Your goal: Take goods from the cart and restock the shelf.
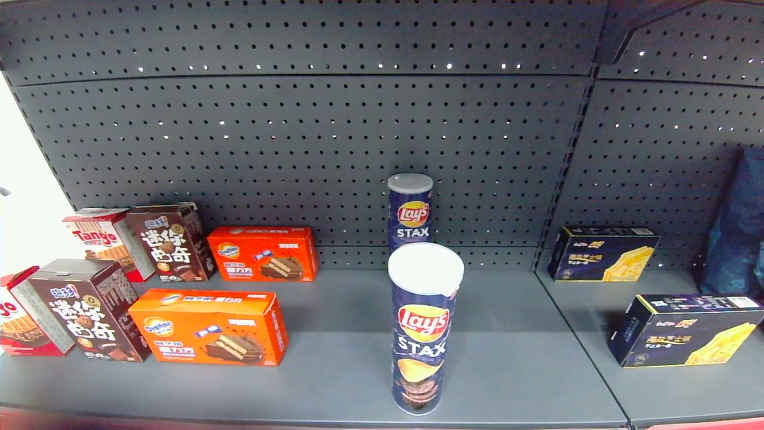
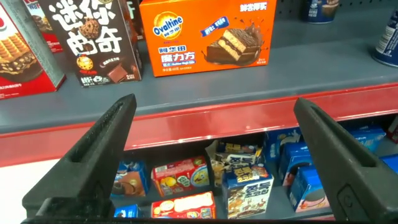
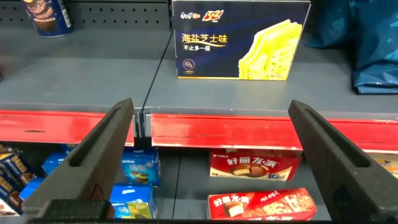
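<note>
Shelf (image 1: 513, 358) deck: one bare stretch lies between the front orange box (image 1: 209, 327) and the front chip can (image 1: 422, 334). A wider one runs from the cans to the seam of the next bay. A red strip (image 2: 205, 124) runs along the front edge, and a perforated back panel (image 1: 298, 149) closes the rear.

The rear chip can (image 1: 410, 210) stands upright directly behind the front one, near the panel. The left end is crowded with a second orange box (image 1: 262, 254), brown boxes (image 1: 89, 310) and red wafer boxes (image 1: 101, 239). The right bay holds two dark blue boxes (image 1: 686, 328) and a blue bag (image 1: 737, 227).

Left gripper (image 2: 214, 106): fingers wide apart, holding nothing. It sits before the red strip, with the front orange box on the deck beyond it.

Right gripper (image 3: 211, 107): likewise wide apart and empty. It sits before the strip, with a dark blue box beyond it.

Cartons (image 2: 180, 174) stand on the tier beneath.
</note>
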You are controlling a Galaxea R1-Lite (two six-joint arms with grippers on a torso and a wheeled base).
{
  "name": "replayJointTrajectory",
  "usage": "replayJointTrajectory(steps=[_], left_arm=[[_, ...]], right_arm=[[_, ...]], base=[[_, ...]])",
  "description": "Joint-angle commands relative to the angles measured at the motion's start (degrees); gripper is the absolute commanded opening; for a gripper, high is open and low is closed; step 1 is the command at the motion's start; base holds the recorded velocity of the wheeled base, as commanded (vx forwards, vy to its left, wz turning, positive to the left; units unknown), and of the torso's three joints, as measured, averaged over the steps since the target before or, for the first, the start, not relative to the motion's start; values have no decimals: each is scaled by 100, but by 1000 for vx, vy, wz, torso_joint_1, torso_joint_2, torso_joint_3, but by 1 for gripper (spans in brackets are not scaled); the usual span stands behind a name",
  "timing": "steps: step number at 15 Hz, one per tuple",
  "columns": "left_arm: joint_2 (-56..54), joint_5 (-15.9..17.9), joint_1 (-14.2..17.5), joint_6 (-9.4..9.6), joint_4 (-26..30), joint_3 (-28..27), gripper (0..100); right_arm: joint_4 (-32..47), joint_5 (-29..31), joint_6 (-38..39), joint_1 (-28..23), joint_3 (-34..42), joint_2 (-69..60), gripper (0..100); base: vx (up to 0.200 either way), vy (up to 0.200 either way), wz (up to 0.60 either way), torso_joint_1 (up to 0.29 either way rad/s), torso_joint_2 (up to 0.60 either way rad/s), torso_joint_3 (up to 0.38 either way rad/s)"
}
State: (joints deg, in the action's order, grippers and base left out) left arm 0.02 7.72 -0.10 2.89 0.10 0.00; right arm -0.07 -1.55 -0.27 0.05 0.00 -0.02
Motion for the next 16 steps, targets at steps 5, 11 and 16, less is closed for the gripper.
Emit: replayJointTrajectory(steps=[5,11,16], left_arm=[[-2,2,1,1,-1,0,100],[-2,2,1,1,-1,0,100],[-2,2,1,1,-1,0,100]], right_arm=[[-1,-3,0,4,0,2,100],[-1,-3,0,4,0,2,100],[-1,-3,-8,4,0,2,100]], base=[[0,0,0,0,0,0],[0,0,0,0,0,0],[0,0,0,0,0,0]])
